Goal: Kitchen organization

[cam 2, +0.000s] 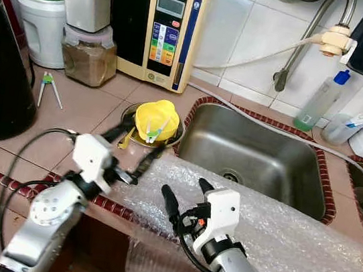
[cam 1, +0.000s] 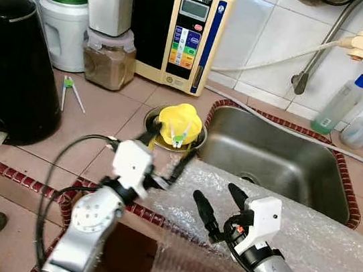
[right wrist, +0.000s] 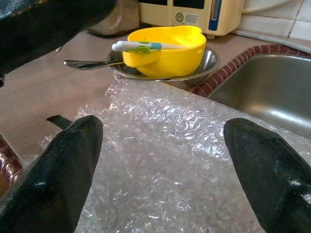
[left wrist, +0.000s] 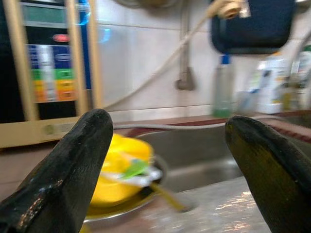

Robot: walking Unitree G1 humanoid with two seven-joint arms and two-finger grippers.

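One yellow bowl (cam 1: 179, 125) beyond left claw (cam 1: 168, 150) tips.

A yellow bowl (cam 2: 156, 119) is seen in a steel dish (cam 2: 176, 135) on the tiled bench (cam 2: 91, 106), beside the sink (cam 2: 253, 153). The left end effector (cam 2: 137, 149) is held open just before the bowl. The right end effector (cam 2: 186, 196) is spread above bubble wrap (cam 2: 289, 239).

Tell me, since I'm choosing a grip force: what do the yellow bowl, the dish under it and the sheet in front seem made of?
Yellow bowl: likely plastic, opaque, smooth with a soft sheen. Dish beneath: apparently stainless steel, mirror-like with grey reflections, like the sink. Sheet: clear bubble wrap, rows of small glinting air pockets.
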